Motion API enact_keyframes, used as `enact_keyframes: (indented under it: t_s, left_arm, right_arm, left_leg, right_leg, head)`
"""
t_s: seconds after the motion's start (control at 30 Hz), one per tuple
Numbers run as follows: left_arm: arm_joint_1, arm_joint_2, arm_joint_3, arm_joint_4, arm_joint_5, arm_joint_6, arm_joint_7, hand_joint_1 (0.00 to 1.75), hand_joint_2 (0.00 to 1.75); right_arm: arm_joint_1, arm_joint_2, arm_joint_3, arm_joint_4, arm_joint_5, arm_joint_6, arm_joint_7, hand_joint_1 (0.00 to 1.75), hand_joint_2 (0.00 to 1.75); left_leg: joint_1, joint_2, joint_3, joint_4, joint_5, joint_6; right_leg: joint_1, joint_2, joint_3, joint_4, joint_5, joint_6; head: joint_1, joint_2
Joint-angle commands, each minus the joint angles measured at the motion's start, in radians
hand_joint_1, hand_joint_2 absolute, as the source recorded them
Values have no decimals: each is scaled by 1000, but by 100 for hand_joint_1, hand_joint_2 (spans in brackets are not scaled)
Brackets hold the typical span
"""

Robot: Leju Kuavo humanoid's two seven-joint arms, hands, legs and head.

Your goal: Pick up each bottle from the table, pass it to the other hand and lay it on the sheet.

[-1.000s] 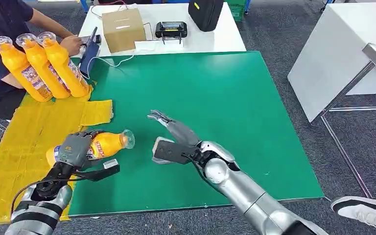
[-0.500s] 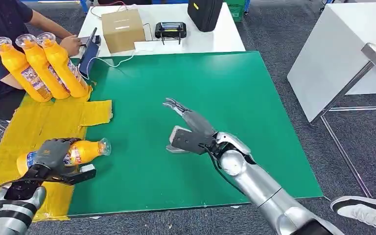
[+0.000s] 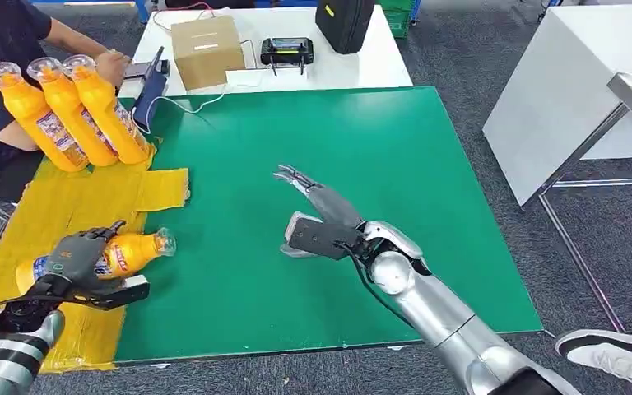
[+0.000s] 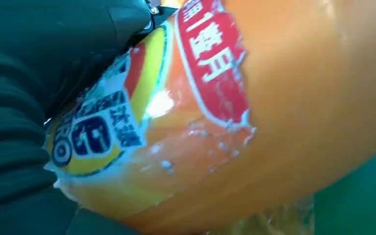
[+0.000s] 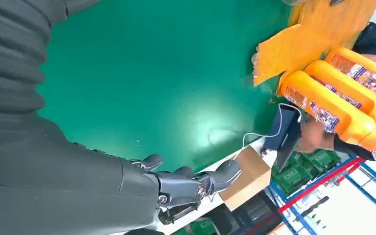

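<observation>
My left hand (image 3: 78, 259) grips an orange juice bottle (image 3: 123, 253) lying on its side, low over the yellow sheet (image 3: 58, 216) at the table's left edge, cap pointing toward the green mat. The left wrist view shows that bottle (image 4: 254, 112) close up, its label against my dark fingers (image 4: 54, 44). Three more orange bottles (image 3: 70, 111) stand side by side at the sheet's far end, also seen as bottles (image 5: 342, 98) in the right wrist view. My right hand (image 3: 317, 218) hovers open over the middle of the green mat (image 3: 362, 156), holding nothing; its fingers (image 5: 191, 183) are spread.
A person's arm (image 3: 90, 45) reaches in at the far left beside a dark tablet (image 3: 152, 86). On the white table behind stand a cardboard box (image 3: 207, 48), a controller (image 3: 288, 51) and a black bag (image 3: 344, 23). A white table (image 3: 568, 99) stands to the right.
My left hand carried the bottle leftward and lower, from the mat's edge to over the yellow sheet. My right hand drew back toward the mat's middle, then held still.
</observation>
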State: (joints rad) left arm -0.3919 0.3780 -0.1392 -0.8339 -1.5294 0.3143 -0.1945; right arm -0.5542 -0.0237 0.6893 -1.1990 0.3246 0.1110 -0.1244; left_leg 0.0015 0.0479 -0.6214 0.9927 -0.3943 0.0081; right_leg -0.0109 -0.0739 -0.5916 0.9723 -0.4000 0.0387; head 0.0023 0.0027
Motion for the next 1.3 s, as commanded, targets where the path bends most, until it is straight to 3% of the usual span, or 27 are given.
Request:
enact_keyframes:
  t_s: [0.03, 0.13, 0.2, 0.3, 0.43, 0.47, 0.5, 0.53, 0.57, 0.77, 0.8, 0.87, 0.9, 0.97, 1.0, 1.1, 1.13, 1.2, 1.27, 1.3]
  left_arm:
    - [26, -14, -41, 21, 47, 5, -38, 0, 0]
    - [34, -29, -14, 6, 101, 16, -71, 0, 0]
    - [72, -40, 48, -63, 249, 19, -172, 0, 0]
    - [106, -58, 106, -138, 322, 20, -191, 0, 0]
    - [88, -199, 301, -243, 618, 3, -270, 0, 0]
    - [61, -218, 335, -240, 709, -43, -288, 0, 0]
    - [12, -294, 453, -245, 978, -184, -353, 0, 0]
    - [3, -294, 459, -247, 999, -189, -353, 0, 0]
    - [-23, -332, 521, -249, 1181, -300, -350, 0, 0]
    - [-17, -344, 515, -268, 1222, -347, -354, 0, 0]
    - [20, -395, 514, -346, 1289, -411, -375, 0, 0]
    - [86, -469, 464, -461, 1368, -513, -360, 0, 0]
    - [134, -514, 416, -534, 1357, -482, -341, 0, 0]
    - [333, -672, 224, -714, 1521, -609, -344, 0, 0]
    - [432, -722, 95, -764, 1479, -571, -377, 0, 0]
    - [526, -688, -154, -791, 1512, -444, -440, 0, 0]
    - [544, -682, -192, -819, 1443, -377, -502, 0, 0]
    - [548, -671, -202, -851, 1446, -363, -484, 0, 0]
    - [535, -650, -209, -846, 1449, -362, -472, 0, 0]
    - [492, -647, -247, -752, 1423, -398, -403, 0, 0]
  right_arm:
    - [-44, -10, 34, 59, 2, 6, -13, 0, 175]
    - [-46, -9, 37, 64, 3, 6, -14, 0, 175]
    - [-37, -12, 40, 65, 7, 7, -23, 0, 175]
    - [-13, -12, 37, 55, 16, -7, -34, 0, 175]
    - [51, 13, 17, 23, 27, -44, -52, 0, 175]
    - [62, 25, 12, 24, 24, -46, -54, 0, 0]
    - [59, 35, 22, 38, 63, -75, -59, 0, 0]
    - [56, 46, 25, 46, 69, -78, -58, 0, 0]
    - [62, 63, 12, 47, 82, -110, -93, 0, 0]
    - [90, 74, -22, 15, 73, -130, -126, 0, 0]
    - [157, 115, -96, -49, 98, -248, -163, 0, 0]
    - [224, 145, -151, -130, 125, -328, -188, 0, 0]
    - [252, 146, -159, -168, 140, -328, -184, 0, 0]
    - [392, 193, -200, -295, 162, -429, -276, 0, 0]
    - [455, 198, -170, -336, 223, -461, -280, 0, 0]
    - [531, 188, -108, -383, 312, -589, -263, 0, 0]
    - [560, 191, -115, -411, 368, -689, -298, 0, 0]
    - [572, 177, -107, -446, 378, -691, -277, 0, 0]
    - [571, 189, -111, -440, 482, -748, -273, 0, 0]
    - [550, 211, -44, -392, 640, -706, -214, 0, 0]
  left_leg:
    - [0, -2, 4, -1, -1, 0]
    - [0, -3, 4, -1, -1, -1]
    - [0, -3, 4, -1, -1, 0]
    - [1, -3, 5, -1, -2, 0]
    - [1, -6, 4, 0, -2, 0]
    - [1, -7, 2, 0, -1, 0]
    - [1, -6, 1, 0, 0, 0]
    - [2, -9, 1, 1, -1, 0]
    - [1, -7, -1, 1, 0, 0]
    - [1, -3, 1, 0, -1, 0]
    - [1, -5, 2, 0, -1, -1]
    - [1, -8, 2, 0, -2, 0]
    - [1, -6, 0, 0, -1, 0]
    - [0, -7, 2, -1, -2, 1]
    - [-2, -8, 4, -3, -2, 1]
    - [-4, -10, 7, -1, -8, 2]
    - [-6, -9, 4, 0, -9, 4]
    - [-5, -8, 4, 2, -13, 4]
    - [-6, -5, 2, 2, -14, 6]
    - [-6, -4, 1, 1, -14, 6]
  right_leg:
    - [-1, 6, 3, -1, -1, -1]
    - [-1, 5, 4, -1, -1, -1]
    - [-1, 5, 4, -1, -1, -1]
    - [-1, 7, 5, -1, -2, -1]
    - [0, 4, 5, -2, -3, -1]
    - [0, 1, 3, -2, -2, -1]
    - [0, -1, 2, -1, -2, 0]
    - [0, -1, 3, -1, -3, -1]
    - [1, -1, 1, -1, -1, -1]
    - [0, 3, 1, -1, -1, -1]
    - [0, 3, 3, -1, -2, -1]
    - [0, 1, 4, -2, -3, -1]
    - [0, 0, 1, -1, -2, 0]
    - [-1, -1, 3, -2, -3, 0]
    - [-3, -2, 5, -3, -3, 1]
    - [-5, -1, 10, -5, -7, 2]
    - [-6, -2, 7, -4, -8, 4]
    - [-6, 1, 7, -3, -9, 4]
    - [-6, 3, 4, -3, -8, 3]
    - [-7, 4, 3, -3, -8, 5]
  head:
    - [0, 0]
    - [0, 0]
    - [0, 0]
    - [0, 0]
    - [0, 0]
    - [0, 0]
    - [0, 0]
    - [0, 0]
    - [0, 0]
    - [0, 0]
    - [0, 0]
    - [0, 0]
    - [0, 0]
    - [-1, 0]
    - [0, 0]
    - [0, 0]
    - [1, 0]
    - [0, 0]
    - [0, 0]
    - [0, 0]
